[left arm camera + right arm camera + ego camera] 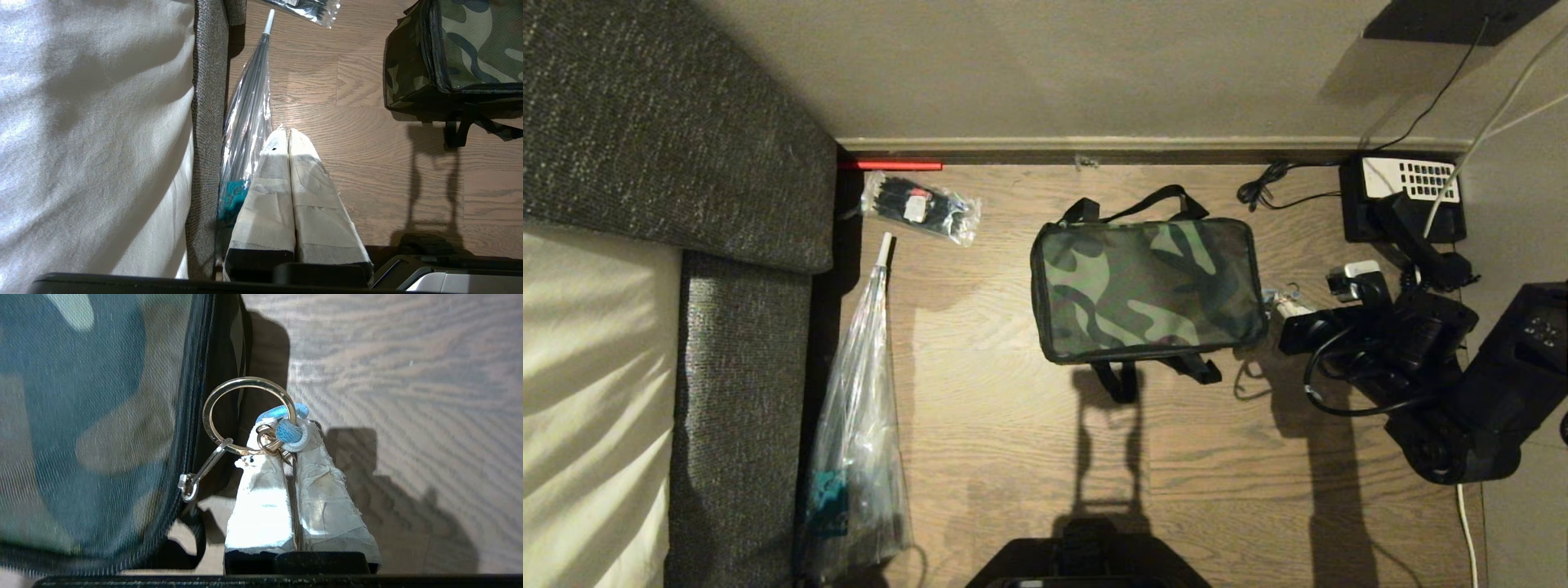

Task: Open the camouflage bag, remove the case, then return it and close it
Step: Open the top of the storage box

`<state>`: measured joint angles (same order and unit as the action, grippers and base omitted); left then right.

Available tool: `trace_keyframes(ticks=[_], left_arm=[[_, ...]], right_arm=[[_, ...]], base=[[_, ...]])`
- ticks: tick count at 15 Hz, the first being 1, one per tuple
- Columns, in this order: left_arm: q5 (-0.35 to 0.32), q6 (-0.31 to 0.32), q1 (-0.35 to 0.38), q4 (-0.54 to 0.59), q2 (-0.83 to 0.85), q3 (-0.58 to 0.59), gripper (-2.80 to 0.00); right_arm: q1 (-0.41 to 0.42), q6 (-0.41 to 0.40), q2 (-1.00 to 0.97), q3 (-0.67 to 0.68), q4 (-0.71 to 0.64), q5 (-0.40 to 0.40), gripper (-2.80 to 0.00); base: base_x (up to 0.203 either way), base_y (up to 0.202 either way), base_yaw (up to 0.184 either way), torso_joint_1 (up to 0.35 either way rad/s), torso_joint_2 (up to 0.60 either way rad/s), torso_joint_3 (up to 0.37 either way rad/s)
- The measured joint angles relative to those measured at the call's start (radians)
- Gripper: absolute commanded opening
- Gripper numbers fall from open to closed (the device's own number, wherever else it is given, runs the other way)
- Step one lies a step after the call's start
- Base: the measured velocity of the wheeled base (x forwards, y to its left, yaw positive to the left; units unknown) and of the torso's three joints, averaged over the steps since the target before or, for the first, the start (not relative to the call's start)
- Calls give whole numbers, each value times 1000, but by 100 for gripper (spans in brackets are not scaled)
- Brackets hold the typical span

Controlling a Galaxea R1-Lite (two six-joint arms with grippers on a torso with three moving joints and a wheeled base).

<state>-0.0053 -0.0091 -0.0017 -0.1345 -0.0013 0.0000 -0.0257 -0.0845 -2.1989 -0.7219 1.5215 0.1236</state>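
Camouflage bag (1147,287), zipped flat at centre frame on wood floor (1013,457); right gripper (1286,309) at its right end, fingers clamped on blue loop (288,426) of key ring (249,416), evidently for drawing zipper; left gripper (288,136) idle by the umbrella, fingers together.

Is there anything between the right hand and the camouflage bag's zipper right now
Nothing visible stands in the way. The right hand is already at the right end of the closed camouflage bag, its fingers shut on the blue loop that hangs with the key ring from the zipper pull.
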Motion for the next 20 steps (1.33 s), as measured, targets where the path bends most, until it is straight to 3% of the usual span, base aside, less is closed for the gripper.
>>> trace_keyframes(ticks=[20], left_arm=[[0, 0, 0, 0, 0, 0, -280]], right_arm=[[-44, 46, -32, -144, -21, 23, -280]], base=[[0, 0, 0, 0, 0, 0]])
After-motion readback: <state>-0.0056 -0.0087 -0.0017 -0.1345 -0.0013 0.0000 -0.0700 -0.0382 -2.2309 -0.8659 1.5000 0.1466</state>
